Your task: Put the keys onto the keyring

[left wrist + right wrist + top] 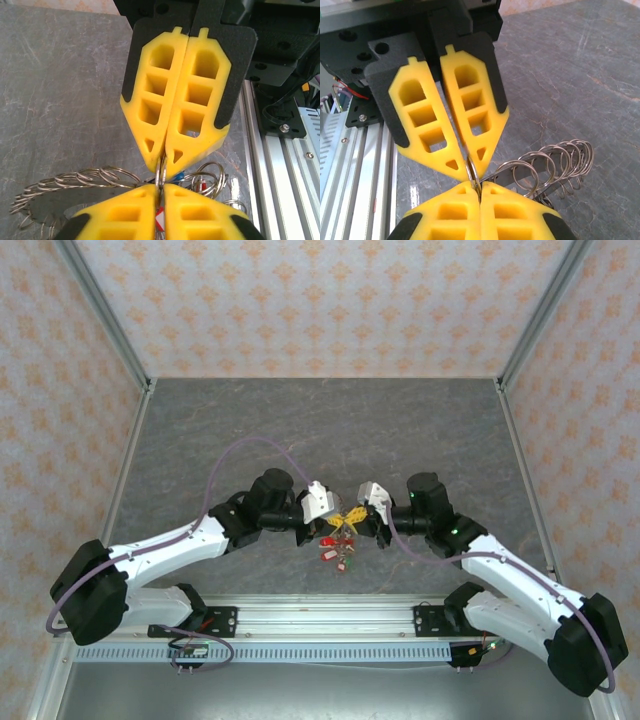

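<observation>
I have the left gripper [160, 188] and the right gripper [479, 186] tip to tip, the right pressed together on a small ring [472, 173], the left slightly open around it. The keyring [75, 180], with its wire loops, is just beside the tips. Red-tagged keys [335, 552] show close under both grippers, above the tabletop [60, 90].

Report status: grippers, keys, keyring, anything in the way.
Right gripper shut, left gripper slightly open, jaws on one small ring. Coiled keyring fanned beside it. Red-tagged keys bunched close by.
</observation>
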`<state>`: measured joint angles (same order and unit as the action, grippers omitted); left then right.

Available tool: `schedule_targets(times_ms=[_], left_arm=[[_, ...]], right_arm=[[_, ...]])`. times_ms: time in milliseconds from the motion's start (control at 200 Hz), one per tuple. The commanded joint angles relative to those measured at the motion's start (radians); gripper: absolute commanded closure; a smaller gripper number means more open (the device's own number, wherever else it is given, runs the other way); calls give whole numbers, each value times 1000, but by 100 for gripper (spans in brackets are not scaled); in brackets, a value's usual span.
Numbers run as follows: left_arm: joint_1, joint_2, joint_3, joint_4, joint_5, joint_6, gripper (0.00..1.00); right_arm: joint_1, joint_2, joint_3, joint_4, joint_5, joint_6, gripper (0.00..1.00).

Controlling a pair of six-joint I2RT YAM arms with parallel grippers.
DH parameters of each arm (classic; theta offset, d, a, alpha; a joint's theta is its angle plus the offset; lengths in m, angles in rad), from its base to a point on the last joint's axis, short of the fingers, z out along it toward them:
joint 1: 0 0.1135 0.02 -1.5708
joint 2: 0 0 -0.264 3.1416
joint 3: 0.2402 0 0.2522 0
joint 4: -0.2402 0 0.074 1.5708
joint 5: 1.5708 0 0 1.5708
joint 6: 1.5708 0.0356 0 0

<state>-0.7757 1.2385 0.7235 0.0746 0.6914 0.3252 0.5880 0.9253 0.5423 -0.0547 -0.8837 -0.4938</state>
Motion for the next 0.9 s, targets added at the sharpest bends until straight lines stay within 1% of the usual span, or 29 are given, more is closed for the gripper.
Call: schedule_targets(times_ms=[0, 75, 220, 325, 495, 606, 741, 826, 896], left_arm=[[-6, -5, 67, -58, -11, 46, 85], [-10, 7, 86, -91, -30, 65, 82], [-19, 28, 123, -161, -58, 103, 82], [-23, 42, 143, -202, -64, 120, 81], [-24, 46, 142, -204, -67, 122, 81], [-24, 47, 146, -214, -64, 126, 86], [-24, 47, 145, -213, -60, 123, 87], [-24, 48, 146, -207, -51, 120, 93], [-24, 46, 145, -199, -39, 116, 100]], right_arm=[[-4, 7, 66, -48, 2, -38, 100], [4, 13, 88, -88, 11, -67, 100], [19, 23, 125, -153, 32, -113, 100], [25, 21, 133, -148, 31, -119, 100], [29, 21, 132, -132, 28, -119, 100], [34, 21, 131, -129, 18, -117, 100], [38, 20, 133, -126, 3, -116, 99], [40, 22, 137, -135, 8, -118, 98], [42, 21, 139, -139, 14, -121, 95]])
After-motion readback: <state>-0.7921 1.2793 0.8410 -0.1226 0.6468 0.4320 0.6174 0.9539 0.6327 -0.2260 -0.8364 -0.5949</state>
